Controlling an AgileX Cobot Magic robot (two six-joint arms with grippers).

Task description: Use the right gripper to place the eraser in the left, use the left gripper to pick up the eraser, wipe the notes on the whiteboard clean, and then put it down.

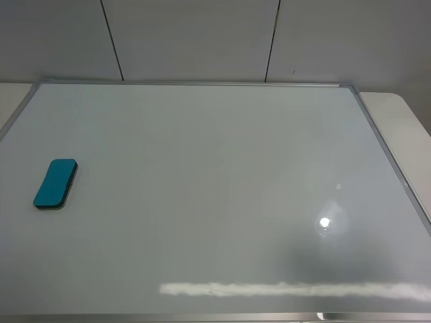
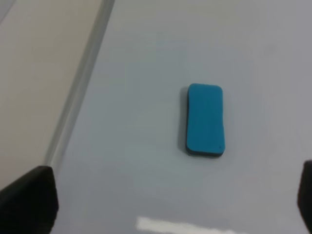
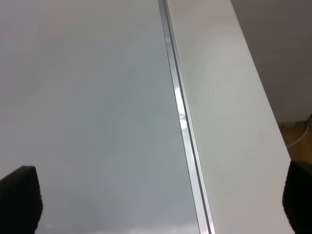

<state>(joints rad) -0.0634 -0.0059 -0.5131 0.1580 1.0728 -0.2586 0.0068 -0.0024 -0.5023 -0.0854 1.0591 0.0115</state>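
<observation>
looks like this one's basically wrapped up. the eraser (image 1: 55, 184) lies flat on the whiteboard (image 1: 215, 168), over on the left side and roughly midway between near and far, felt side down, nothing touching it. i can't spot any notes anywhere on the board, just clean glossy white, so my guess is the wiping is done and the eraser has been put down, with nothing left to do.

the left gripper (image 2: 161, 204) hangs above the board with its fingers (image 2: 29, 200) spread wide and empty, the eraser sitting well clear of them. the right gripper (image 3: 156, 200) is the same, released and holding nothing, over the board's right edge where the silver frame (image 3: 187, 146) meets the tabletop (image 3: 229, 122).

surface is super shiny: a bright lamp spot (image 1: 324, 223) near the right and a long pale streak of glare (image 1: 289, 289) along the near edge. behind it, a plain grey panelled wall (image 1: 202, 40) with dark seams.
</observation>
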